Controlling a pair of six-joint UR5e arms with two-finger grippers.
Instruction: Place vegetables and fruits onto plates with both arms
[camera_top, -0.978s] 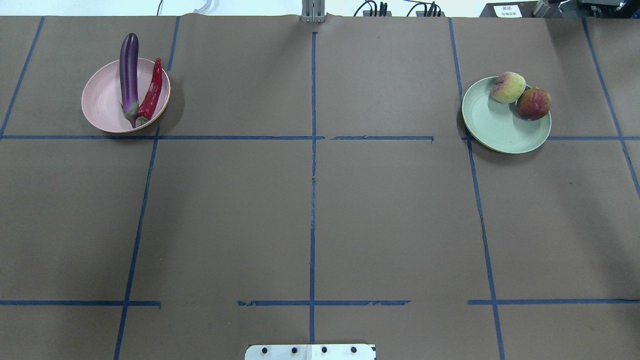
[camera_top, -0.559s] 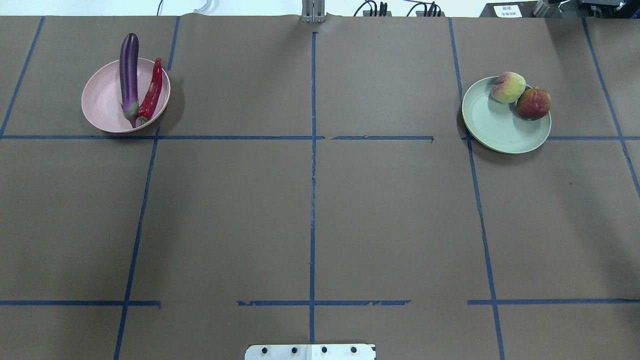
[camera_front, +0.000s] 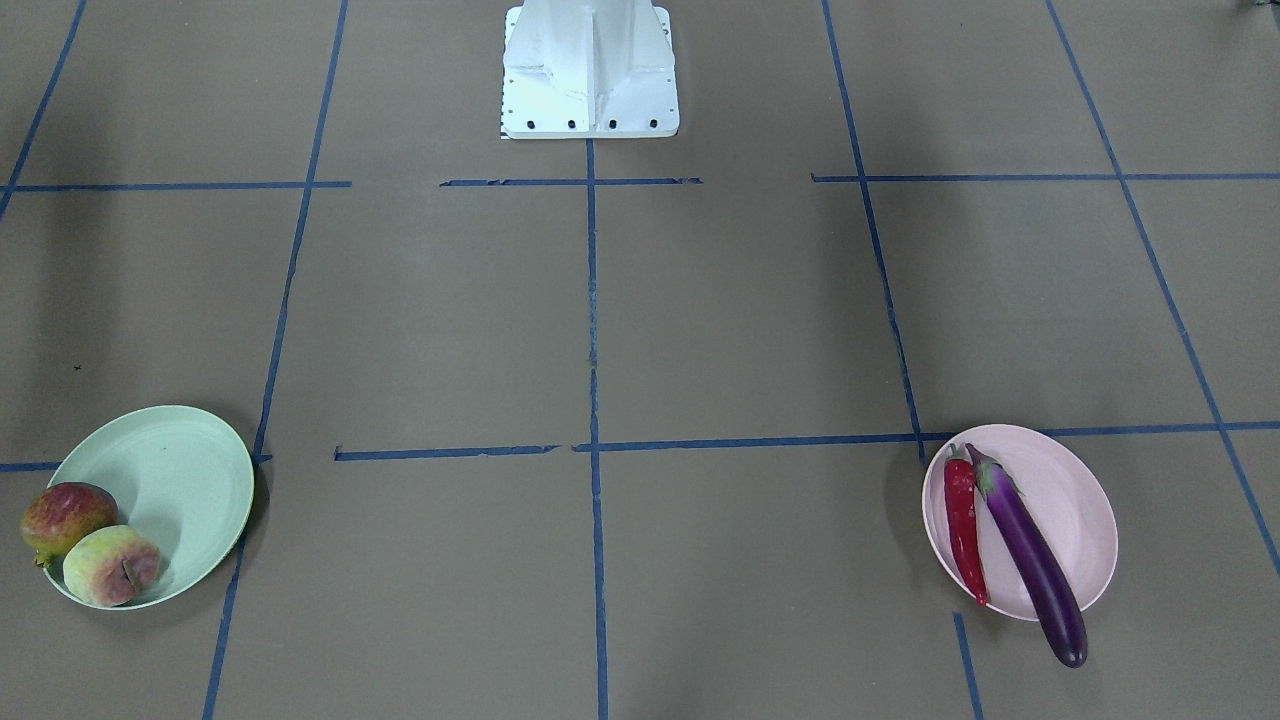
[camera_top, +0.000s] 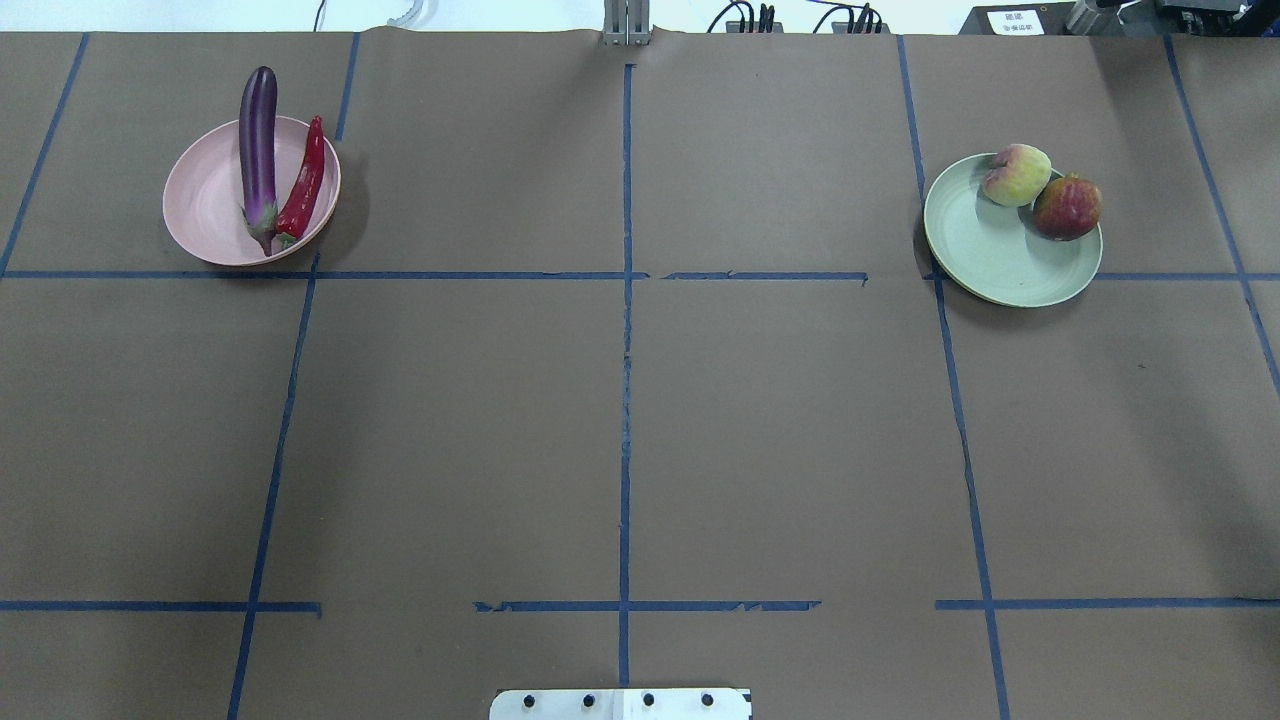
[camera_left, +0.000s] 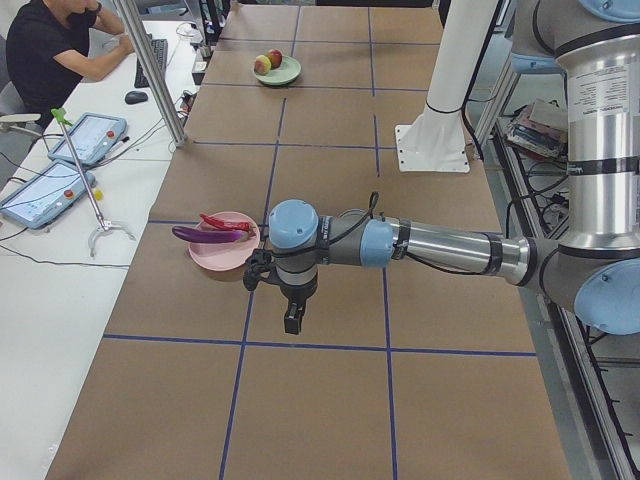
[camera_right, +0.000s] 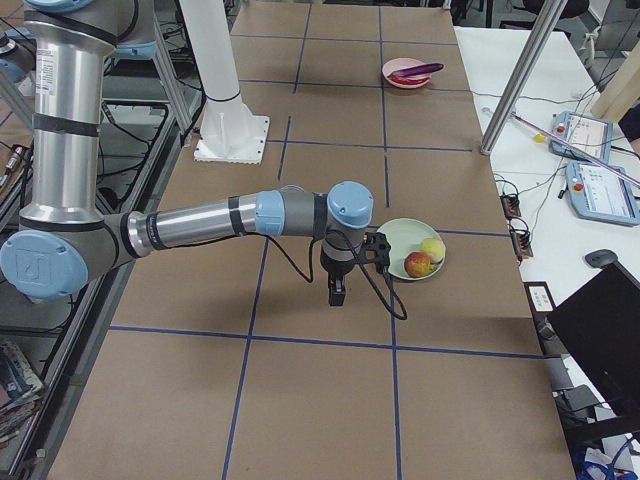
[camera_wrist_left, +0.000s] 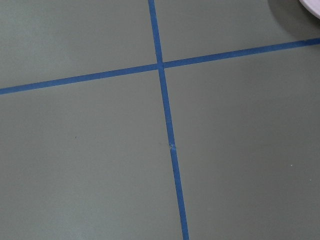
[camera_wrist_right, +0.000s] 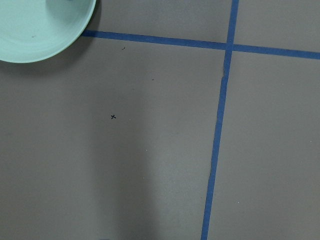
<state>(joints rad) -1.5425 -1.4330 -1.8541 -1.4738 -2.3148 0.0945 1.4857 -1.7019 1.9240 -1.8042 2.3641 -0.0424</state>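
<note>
The purple eggplant and the red chili pepper lie side by side in the pink plate at the far left; the eggplant's tip sticks out over the far rim. The peach and the pomegranate sit touching on the far edge of the mint green plate at the far right. Both grippers show only in the side views. The left gripper hangs above the table near the pink plate. The right gripper hangs beside the green plate. I cannot tell whether either is open or shut.
Brown paper with a blue tape grid covers the table. The white robot base stands at the near middle edge. A side desk with tablets, a metal post and a seated operator lies beyond the far edge.
</note>
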